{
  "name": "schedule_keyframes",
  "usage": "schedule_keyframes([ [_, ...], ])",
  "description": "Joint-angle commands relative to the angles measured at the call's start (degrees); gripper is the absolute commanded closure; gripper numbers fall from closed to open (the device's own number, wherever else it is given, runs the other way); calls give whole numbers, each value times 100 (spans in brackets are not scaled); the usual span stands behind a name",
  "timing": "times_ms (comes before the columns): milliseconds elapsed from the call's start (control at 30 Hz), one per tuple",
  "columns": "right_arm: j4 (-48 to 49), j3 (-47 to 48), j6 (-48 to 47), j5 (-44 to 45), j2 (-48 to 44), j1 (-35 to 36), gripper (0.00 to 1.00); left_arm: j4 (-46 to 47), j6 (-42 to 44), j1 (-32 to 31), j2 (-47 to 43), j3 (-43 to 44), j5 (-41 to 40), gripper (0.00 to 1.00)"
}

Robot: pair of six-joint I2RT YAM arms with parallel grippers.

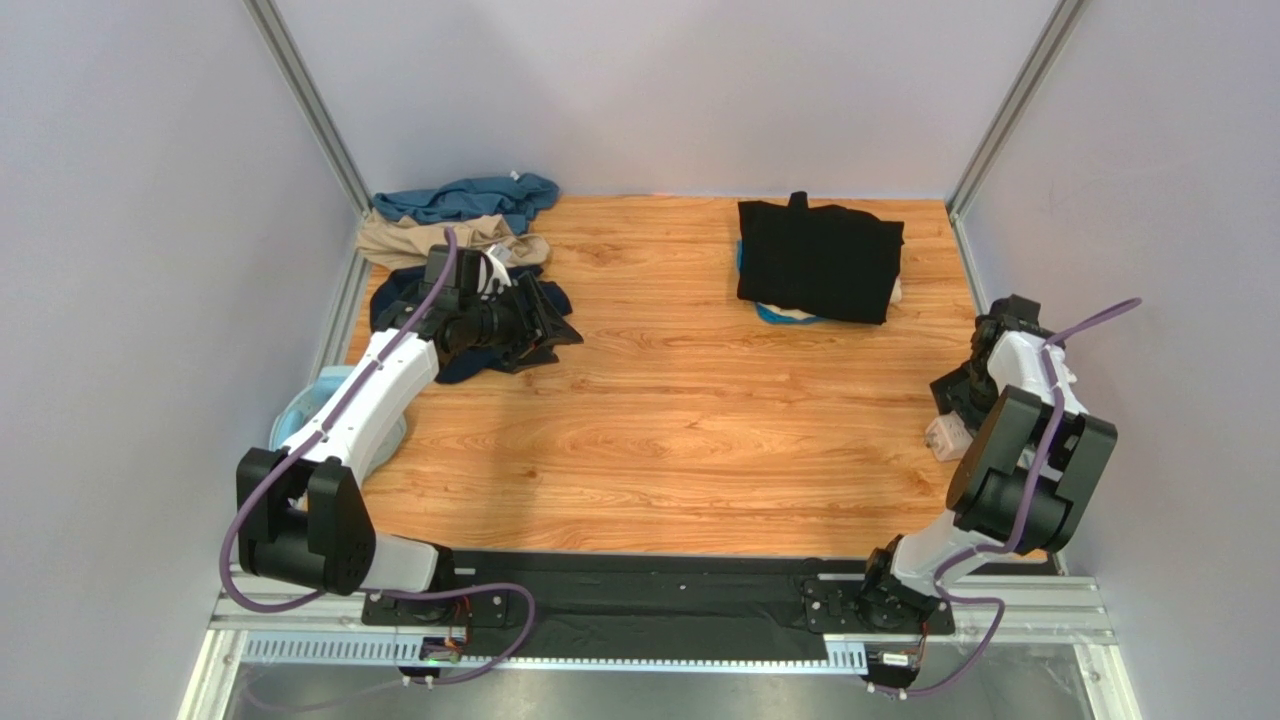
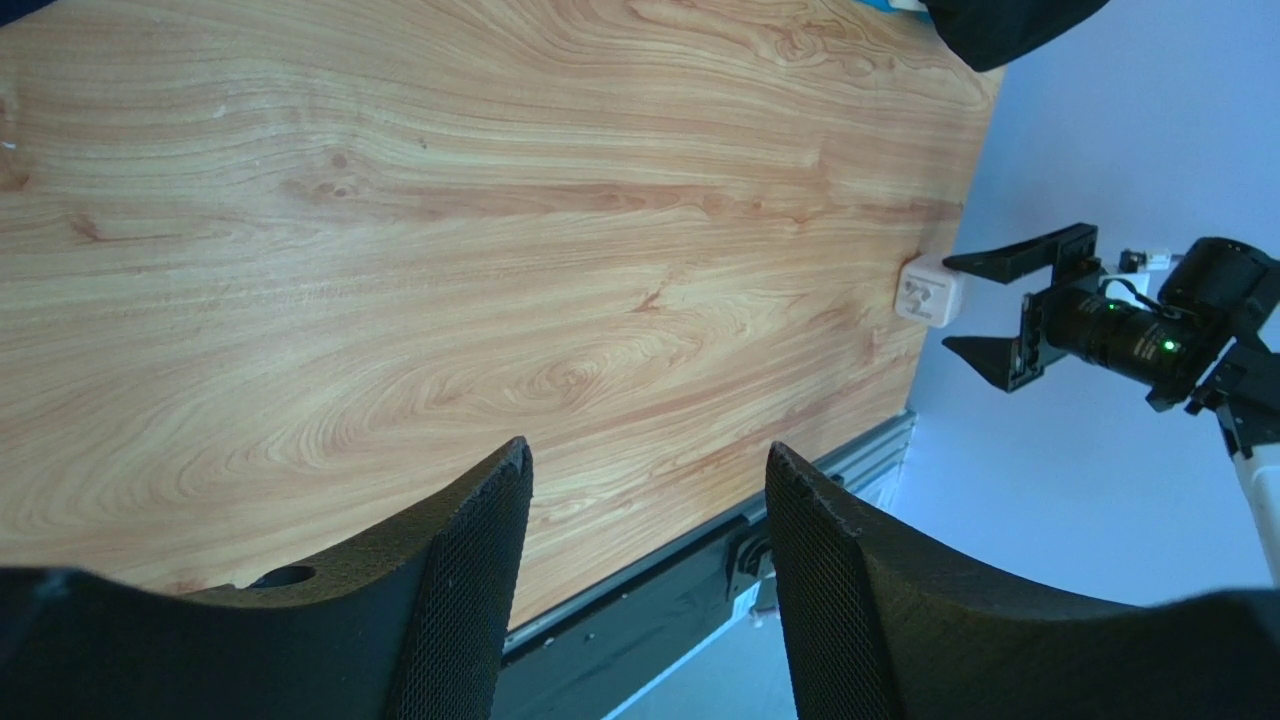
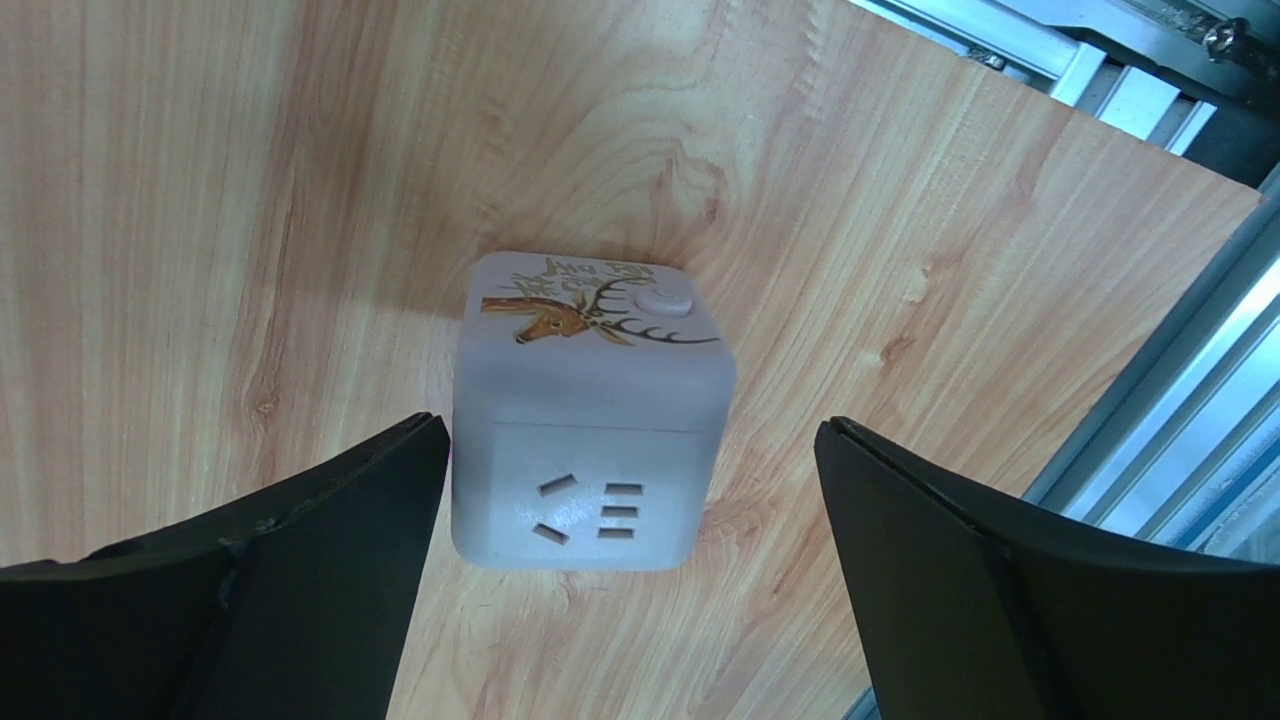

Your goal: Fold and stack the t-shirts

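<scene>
Loose t-shirts lie heaped at the back left: a teal blue one (image 1: 466, 195), a tan one (image 1: 428, 236), and a dark navy and black bundle (image 1: 529, 336). My left gripper (image 1: 519, 305) hovers over that dark bundle. In the left wrist view the left gripper (image 2: 646, 446) is open, with bare table and the dark front rail seen between its fingers. A folded black t-shirt (image 1: 819, 258) rests at the back right on something teal (image 1: 778, 314). My right gripper (image 1: 962, 398) stays low at the right edge; in its wrist view it (image 3: 631, 425) is open.
A small white cube (image 3: 594, 413) printed with a deer stands on the table between the right fingers, untouched; it also shows from above (image 1: 948, 437). A pale blue plastic basin (image 1: 305, 416) lies under the left arm at the left edge. Metal rails border the wooden table (image 1: 676, 435).
</scene>
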Motion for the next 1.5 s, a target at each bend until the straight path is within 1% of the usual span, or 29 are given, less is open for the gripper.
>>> schedule_keyframes([
  [0,305,225,28,-59,191,-33,0,31,-82,-36,-251,-82,101,35],
  [133,534,49,46,-146,358,-33,0,-4,-65,-45,-322,-83,57,35],
  [200,552,49,46,-182,446,-24,2,-21,-56,-54,-313,-56,66,35],
  [233,561,49,28,-217,464,-24,10,-22,-47,-71,-313,-65,57,35],
  [267,578,31,28,-235,473,-24,14,-30,-47,-71,-313,-56,66,35],
  [300,631,14,2,-243,464,-24,21,-30,-47,-80,-322,-56,66,35],
  [333,675,-21,-33,-296,412,-24,36,-30,-38,-89,-322,-47,74,35],
  [367,728,-100,-68,-322,377,-24,42,-30,-38,-97,-322,-56,74,35],
  [400,841,-136,-112,-366,350,-24,52,-22,-38,-98,-339,-56,57,35],
  [433,895,-171,-130,-462,280,-24,77,-22,-38,-98,-348,-74,57,35],
  [467,939,-258,-148,-498,253,-24,89,-22,-47,-106,-348,-74,57,35],
  [500,1000,-276,-139,-542,236,-24,96,-13,-47,-106,-357,-82,57,35],
  [533,1053,-311,-165,-673,227,-24,100,-4,-56,-106,-366,-109,57,35],
  [600,1175,-391,-165,-858,201,-15,100,22,-56,-106,-374,-135,66,35],
  [633,1237,-417,-165,-1094,200,-7,100,22,-47,-106,-374,-135,57,35],
  [733,1527,-487,-279,-1463,165,282,100,49,-29,-106,-366,-109,57,35],
  [767,1667,-496,-315,-1483,183,588,100,57,-21,-106,-340,-100,57,35],
  [833,1695,-339,-297,-1430,296,923,100,84,-3,-106,-331,-74,57,36],
  [867,1651,-260,-254,-1430,497,1256,100,101,-3,-106,-339,-82,57,36],
  [933,1564,83,-166,-1430,753,1574,100,119,15,-106,-374,-91,39,36],
  [967,1467,197,-139,-1430,902,1863,100,128,15,-106,-383,-100,22,36],
  [1067,1265,672,-113,-1360,1342,2321,100,110,32,-106,-444,-126,-5,36],
  [1167,1229,857,-87,-1351,1527,2454,100,49,94,-106,-568,-118,-127,36],
  [1333,1019,1068,-218,-1377,1712,2463,100,-22,164,-98,-621,-100,-260,36],
  [1467,939,989,-262,-1377,1756,2498,100,5,173,-98,-550,-74,-224,36],
])
